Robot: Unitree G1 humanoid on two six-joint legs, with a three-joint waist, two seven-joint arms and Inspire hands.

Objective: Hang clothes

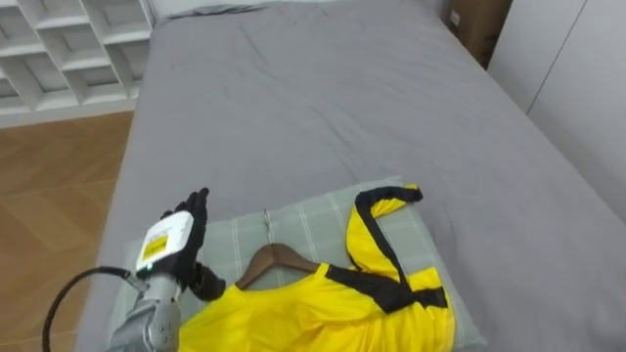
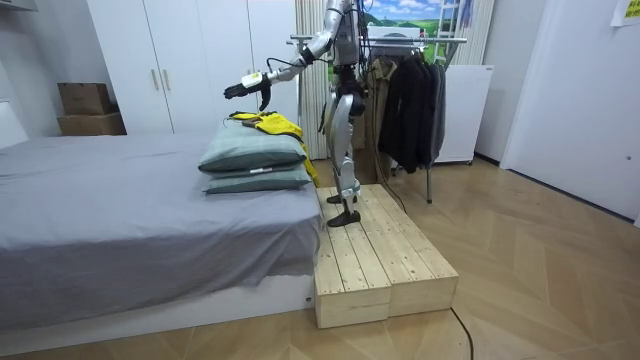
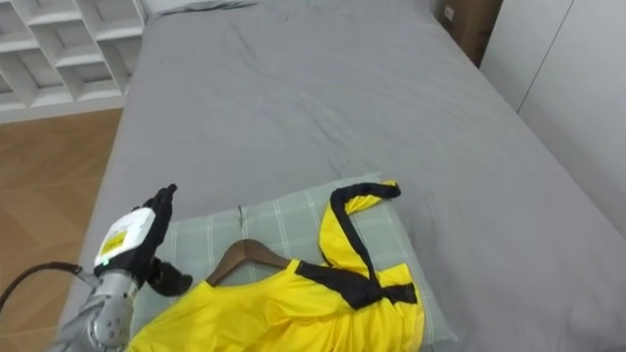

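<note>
A yellow shirt [image 1: 313,308] with black trim lies on a green checked pillow [image 1: 303,220] at the near edge of the bed. A wooden hanger [image 1: 279,259] is inside its neck, the metal hook pointing away from me. My left hand [image 1: 176,240] hovers open to the left of the hanger, fingers straight and pointing up the bed, touching neither hanger nor shirt. In the room view I stand on a wooden platform [image 2: 375,250] beside the bed, my left hand [image 2: 243,89] stretched out over two stacked pillows [image 2: 255,155] and the shirt [image 2: 265,122].
The grey bed [image 1: 342,98] stretches ahead. A white shelf unit [image 1: 68,49] stands at the far left, a cardboard box [image 1: 479,24] at the far right. Behind me a clothes rack [image 2: 410,95] holds dark garments. White wardrobes [image 2: 190,60] line the wall.
</note>
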